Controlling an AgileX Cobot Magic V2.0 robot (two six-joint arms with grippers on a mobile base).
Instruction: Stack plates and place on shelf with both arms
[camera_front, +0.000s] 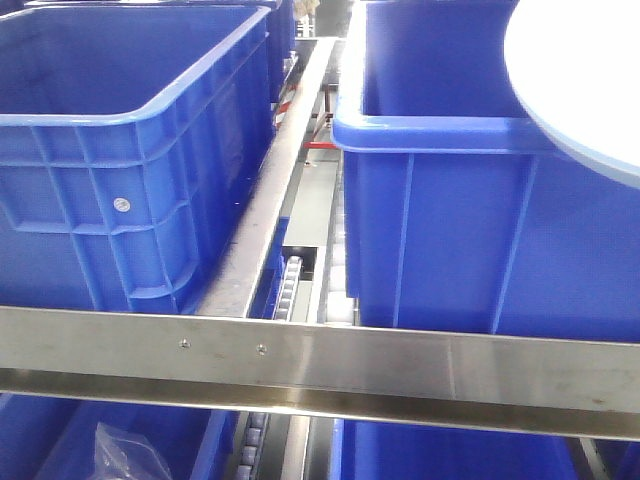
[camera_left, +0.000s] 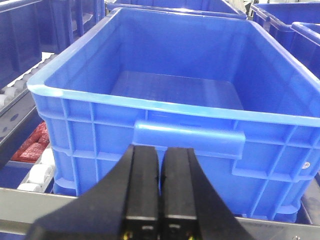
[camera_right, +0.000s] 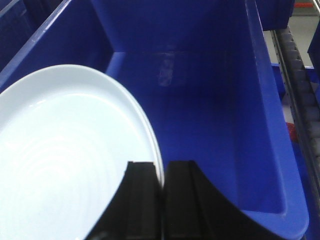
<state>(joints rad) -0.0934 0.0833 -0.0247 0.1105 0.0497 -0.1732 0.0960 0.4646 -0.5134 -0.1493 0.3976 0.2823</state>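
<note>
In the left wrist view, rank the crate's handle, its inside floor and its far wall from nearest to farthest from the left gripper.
From the left gripper:
1. Crate handle, on the near wall just above the fingertips.
2. Inside floor, past the near rim, mid-frame.
3. Far wall, at the crate's back, top of frame.

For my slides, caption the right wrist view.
Right gripper shut on the plates' rim, held over an empty blue crate.

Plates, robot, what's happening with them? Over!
Right gripper shut on plates, held over the right blue crate. Left gripper shut, empty, facing the left crate. Nothing blocking that crate.
</note>
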